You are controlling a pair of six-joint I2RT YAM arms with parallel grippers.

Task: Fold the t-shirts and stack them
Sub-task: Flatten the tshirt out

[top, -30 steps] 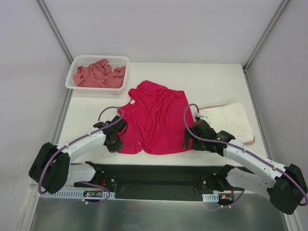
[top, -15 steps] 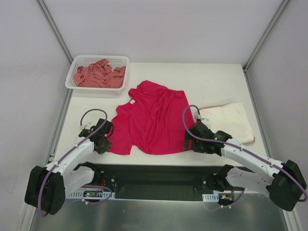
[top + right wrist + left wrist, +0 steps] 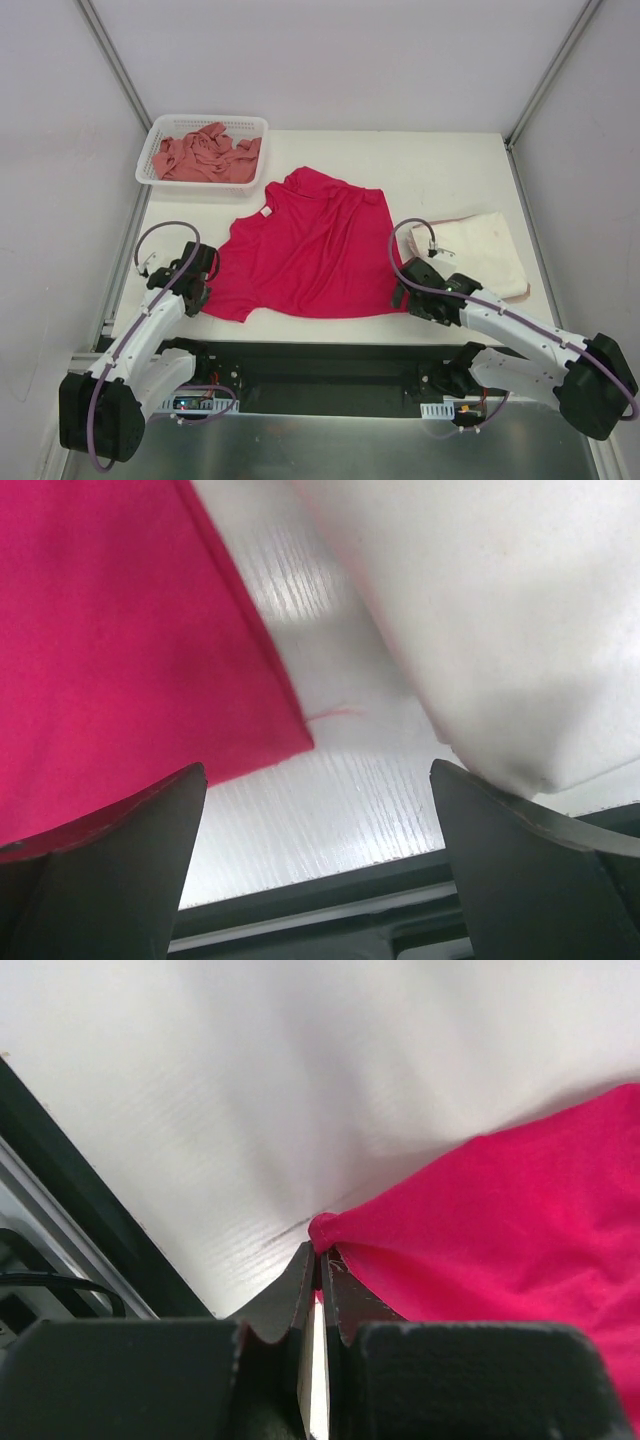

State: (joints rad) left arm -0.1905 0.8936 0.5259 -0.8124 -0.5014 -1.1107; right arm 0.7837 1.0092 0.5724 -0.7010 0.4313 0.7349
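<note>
A white table point(image 3: 440, 170) sits between grey walls point(image 3: 330, 60). The magenta-red t-shirt point(image 3: 310, 255) lies wrinkled at its centre, its near-left corner pinched by the left gripper point(image 3: 320, 1260); the right gripper point(image 3: 315, 780) gapes beside its hem.

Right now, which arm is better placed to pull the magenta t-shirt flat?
Left. The left jaws are shut on the magenta t-shirt at its near-left corner; the right jaws stand open, gripping nothing.

White arms point(image 3: 520, 325), purple cables point(image 3: 165, 223), black end effectors point(image 3: 320, 1257) point(image 3: 314, 780).
</note>
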